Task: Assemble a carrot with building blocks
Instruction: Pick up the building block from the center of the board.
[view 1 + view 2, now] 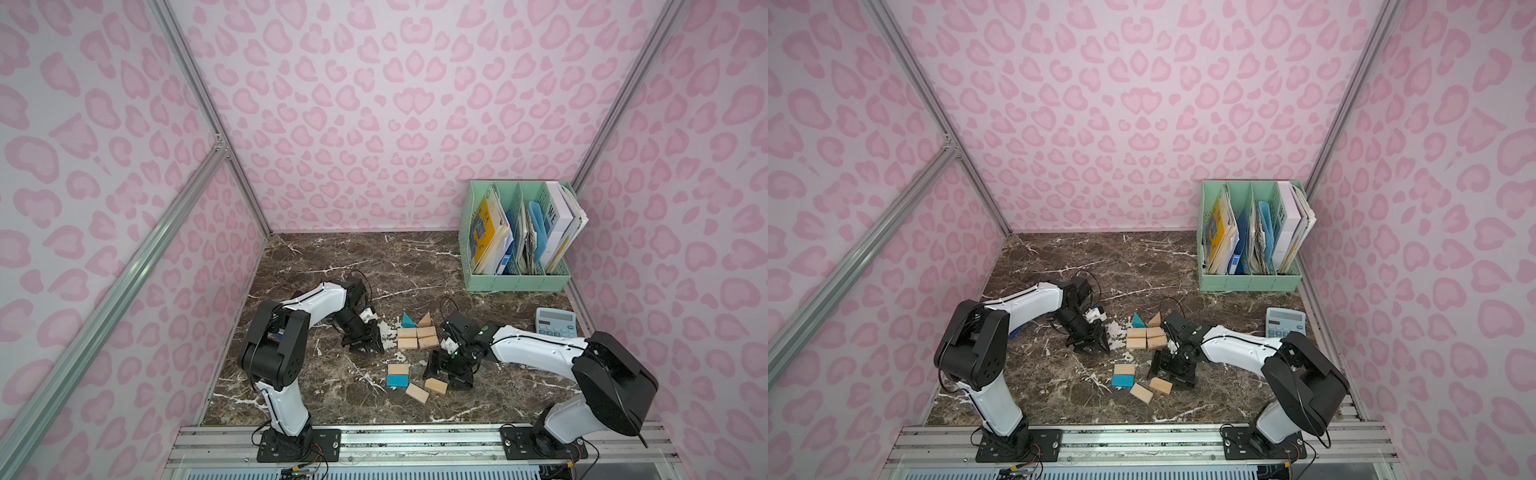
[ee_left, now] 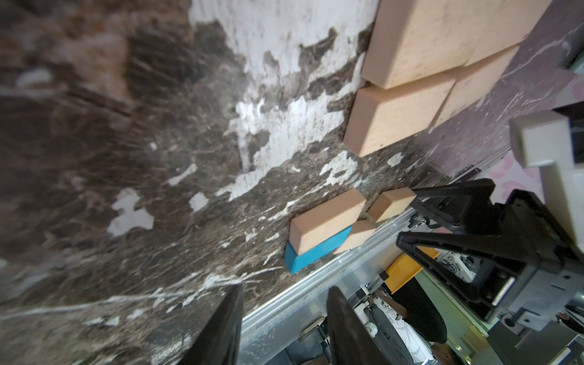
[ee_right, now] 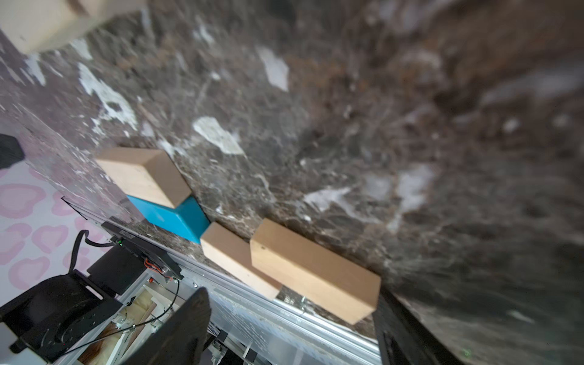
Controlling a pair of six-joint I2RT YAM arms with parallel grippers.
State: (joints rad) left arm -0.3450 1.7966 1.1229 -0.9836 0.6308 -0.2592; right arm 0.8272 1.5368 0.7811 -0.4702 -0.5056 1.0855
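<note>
The carrot's joined part lies mid-table in both top views: a blue triangle (image 1: 408, 321) and a tan triangle (image 1: 425, 320) above four tan rectangles (image 1: 417, 337) (image 2: 398, 117). Nearer the front lie loose building blocks: a tan one (image 1: 395, 369) against a blue one (image 1: 395, 380) (image 3: 177, 216), and two skewed tan ones (image 1: 417, 392) (image 1: 435, 385). My left gripper (image 1: 365, 347) (image 2: 284, 303) is open and empty, just left of the rectangles. My right gripper (image 1: 444, 379) (image 3: 290, 292) is open, low over the table, its jaws straddling the right skewed tan block (image 3: 316, 278), which sits close to one finger.
A light-blue calculator (image 1: 556, 322) lies at the right edge of the marble table (image 1: 332, 266). A green file organizer (image 1: 519, 282) with papers stands at the back right. Pink patterned walls enclose three sides. An aluminium rail (image 1: 415, 436) carrying both arm bases runs along the front.
</note>
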